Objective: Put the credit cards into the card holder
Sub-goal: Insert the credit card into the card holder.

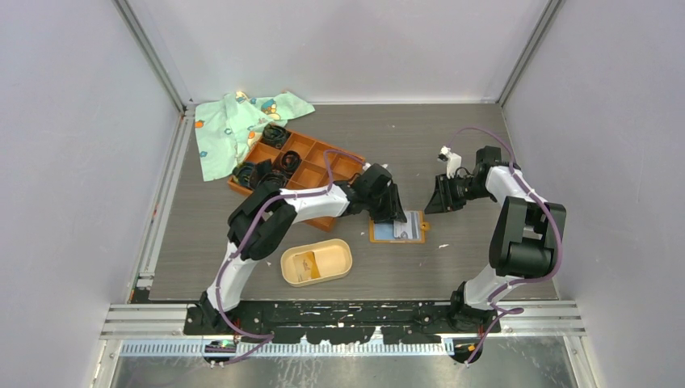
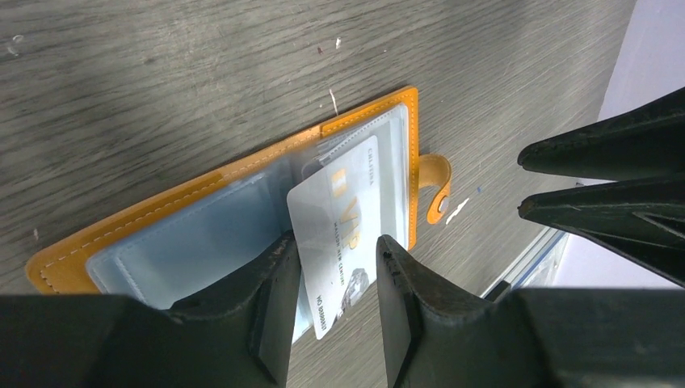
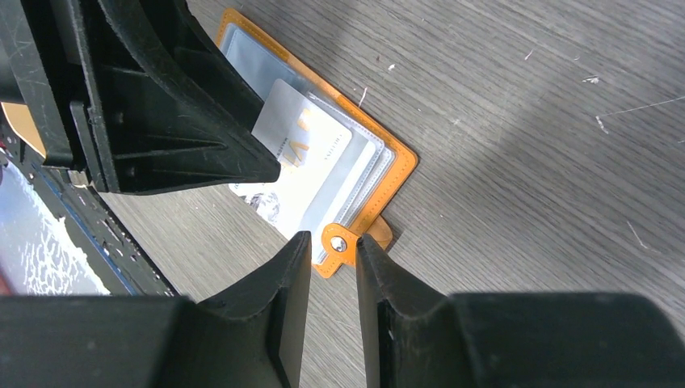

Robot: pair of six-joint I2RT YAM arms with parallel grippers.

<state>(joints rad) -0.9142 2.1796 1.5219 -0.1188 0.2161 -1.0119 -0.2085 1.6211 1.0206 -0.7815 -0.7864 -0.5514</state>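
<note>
The orange wallet [image 1: 414, 235] lies open on the table, its blue-grey sleeves up [image 2: 161, 242] [image 3: 396, 171]. A pale silver credit card [image 2: 339, 202] sticks partway out of a sleeve, also seen in the right wrist view [image 3: 300, 144]. My left gripper [image 1: 394, 215] [image 2: 335, 246] hangs over the wallet, its jaws apart on either side of that card. My right gripper [image 1: 437, 199] [image 3: 329, 237] is just right of the wallet, its jaws a narrow gap apart and empty, tips at the snap tab [image 3: 339, 242]. The beige oval tray sits near the front with a pale flat item in it.
A large orange grid tray [image 1: 311, 166] with black coiled bands [image 1: 275, 134] stands behind the left arm. A green patterned cloth [image 1: 230, 125] lies at the back left. The two grippers are close together at the wallet.
</note>
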